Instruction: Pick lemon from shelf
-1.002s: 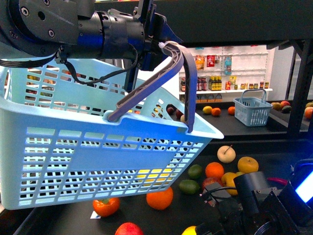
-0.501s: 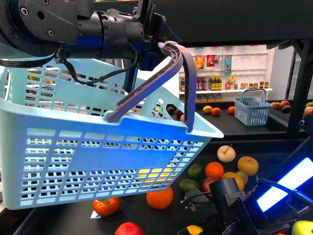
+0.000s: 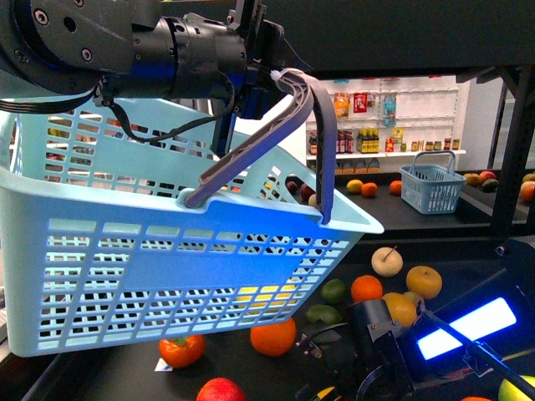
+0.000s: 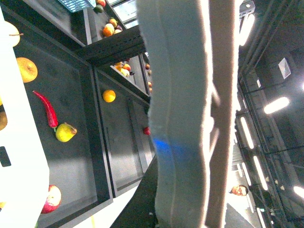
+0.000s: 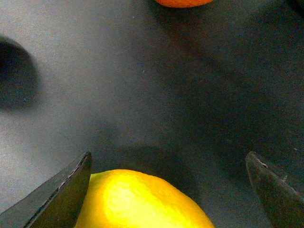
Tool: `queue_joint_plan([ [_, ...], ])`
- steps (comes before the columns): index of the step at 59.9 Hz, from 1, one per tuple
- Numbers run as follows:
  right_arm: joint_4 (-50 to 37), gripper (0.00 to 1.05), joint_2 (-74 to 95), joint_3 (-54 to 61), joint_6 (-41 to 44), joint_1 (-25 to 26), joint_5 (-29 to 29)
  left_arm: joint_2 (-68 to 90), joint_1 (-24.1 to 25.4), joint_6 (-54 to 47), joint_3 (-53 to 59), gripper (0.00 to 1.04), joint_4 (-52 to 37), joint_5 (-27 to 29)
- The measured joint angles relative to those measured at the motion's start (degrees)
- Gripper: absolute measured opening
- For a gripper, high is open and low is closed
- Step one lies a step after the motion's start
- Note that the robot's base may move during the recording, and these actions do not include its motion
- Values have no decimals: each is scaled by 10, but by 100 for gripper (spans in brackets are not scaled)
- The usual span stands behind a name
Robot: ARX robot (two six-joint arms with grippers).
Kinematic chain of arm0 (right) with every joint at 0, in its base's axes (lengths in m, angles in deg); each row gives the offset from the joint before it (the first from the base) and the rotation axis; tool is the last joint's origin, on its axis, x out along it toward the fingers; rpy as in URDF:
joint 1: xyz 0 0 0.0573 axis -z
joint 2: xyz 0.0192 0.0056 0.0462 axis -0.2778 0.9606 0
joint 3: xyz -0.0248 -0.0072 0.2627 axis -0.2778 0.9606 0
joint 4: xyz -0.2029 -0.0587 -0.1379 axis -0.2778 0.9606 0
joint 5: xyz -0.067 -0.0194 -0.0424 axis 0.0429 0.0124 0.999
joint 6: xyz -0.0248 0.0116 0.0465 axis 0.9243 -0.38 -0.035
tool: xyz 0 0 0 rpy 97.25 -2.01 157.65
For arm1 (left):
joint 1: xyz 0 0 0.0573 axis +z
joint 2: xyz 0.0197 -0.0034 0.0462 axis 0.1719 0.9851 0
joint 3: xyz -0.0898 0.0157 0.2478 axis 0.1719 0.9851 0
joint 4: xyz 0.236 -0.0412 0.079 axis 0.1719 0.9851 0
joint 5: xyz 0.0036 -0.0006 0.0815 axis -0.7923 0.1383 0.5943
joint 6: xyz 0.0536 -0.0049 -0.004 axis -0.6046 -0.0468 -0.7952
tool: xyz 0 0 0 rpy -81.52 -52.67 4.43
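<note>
Right pincer [image 5: 168, 161] apart astride bright-yellow oval lemon [image 5: 142, 202] on black shelf worktop [image 5: 142, 71]; left pincer [image 3: 266, 63] clamps pale-blue plastic basket [image 3: 167, 267]; off-centre closing may roll lemon.

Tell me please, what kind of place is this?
Probably a grocery shop, or a mock one: loose fruit on a black produce shelf, a light-blue shopping basket, and lit shelving of bottles behind.

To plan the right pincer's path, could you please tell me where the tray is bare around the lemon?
Bare tray lies between the lemon, inside the open right pincer, and an orange beyond. The fruit cluster beside the basket is crowded.
</note>
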Motion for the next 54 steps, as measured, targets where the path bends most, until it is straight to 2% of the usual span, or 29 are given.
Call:
queue_joint_plan([
  [24,26,97,-10,27,36,16,-55,0,0,0,0,7,0,0],
  [39,64,97,-13,19,46,17,-47,0,0,0,0,7,0,0],
  [44,82,97,-11,17,47,16,-21,0,0,0,0,7,0,0],
  [54,105,97,0,16,47,19,-5,0,0,0,0,7,0,0],
])
